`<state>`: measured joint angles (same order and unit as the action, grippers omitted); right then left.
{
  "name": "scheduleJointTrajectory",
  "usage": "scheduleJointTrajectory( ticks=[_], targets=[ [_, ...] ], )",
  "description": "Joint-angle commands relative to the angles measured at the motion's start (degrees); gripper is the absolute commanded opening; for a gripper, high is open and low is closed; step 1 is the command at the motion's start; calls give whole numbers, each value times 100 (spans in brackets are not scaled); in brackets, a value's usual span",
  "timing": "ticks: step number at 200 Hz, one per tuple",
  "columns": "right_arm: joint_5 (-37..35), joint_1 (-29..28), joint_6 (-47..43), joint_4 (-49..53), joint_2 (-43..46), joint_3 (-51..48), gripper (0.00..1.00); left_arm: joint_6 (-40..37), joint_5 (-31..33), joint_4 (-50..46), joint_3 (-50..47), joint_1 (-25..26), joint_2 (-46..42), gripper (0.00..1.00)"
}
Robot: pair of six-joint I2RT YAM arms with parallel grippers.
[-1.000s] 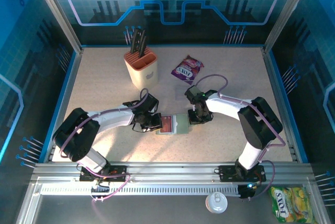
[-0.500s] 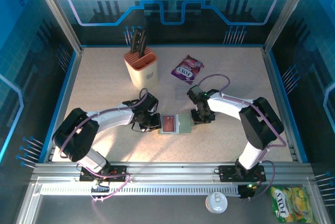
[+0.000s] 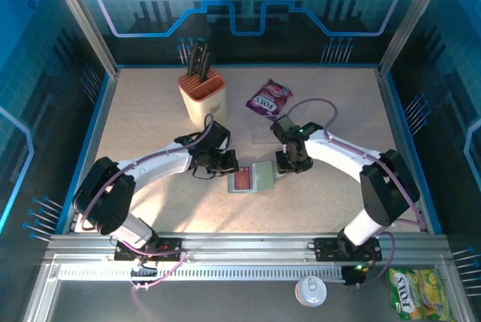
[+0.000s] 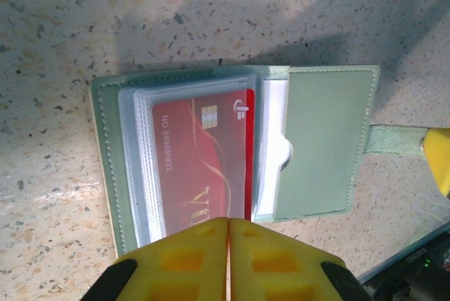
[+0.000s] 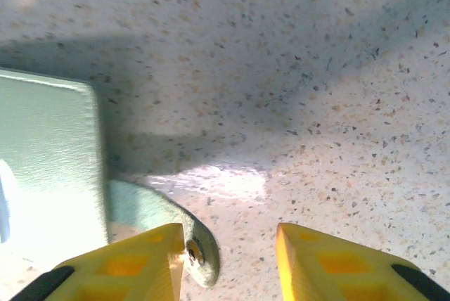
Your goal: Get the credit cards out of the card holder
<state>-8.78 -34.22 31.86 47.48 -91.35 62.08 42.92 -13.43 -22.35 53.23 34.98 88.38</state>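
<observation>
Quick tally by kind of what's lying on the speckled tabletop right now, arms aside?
Knife block: 1
Purple snack packet: 1
Card holder, lying open: 1
Red card showing in its clear sleeve: 1
Clear plastic tray: 1
Total: 5

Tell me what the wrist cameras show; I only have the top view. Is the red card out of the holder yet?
Observer: No. The red card sits inside a clear sleeve on one panel of the open card holder.
Operator: Left gripper?
Observer: The left gripper is shut, fingertips together at the holder's edge by the card. Whether it pinches the sleeve, I can't tell.
Operator: And the right?
Observer: The right gripper is open, with table between its fingers. The holder's strap lies beside one finger.
</observation>
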Motion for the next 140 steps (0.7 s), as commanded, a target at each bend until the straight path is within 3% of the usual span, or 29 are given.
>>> scheduleJointTrajectory(
  ticks=[1,57,105,140],
  targets=[
    [-150,-250,177,506,126,339,40,-135,-210,-77,162,-44,6,10],
    [-65,-727,535,625,-50,691,46,-107,-235,-101,73,-36,-118,10],
    [183,-753,725,252,-333,490,69,-119,-246,-180,108,-41,-152,10],
    [363,-702,657,-55,-629,415,71,-109,-180,-236,238,-44,-104,10]
  ],
)
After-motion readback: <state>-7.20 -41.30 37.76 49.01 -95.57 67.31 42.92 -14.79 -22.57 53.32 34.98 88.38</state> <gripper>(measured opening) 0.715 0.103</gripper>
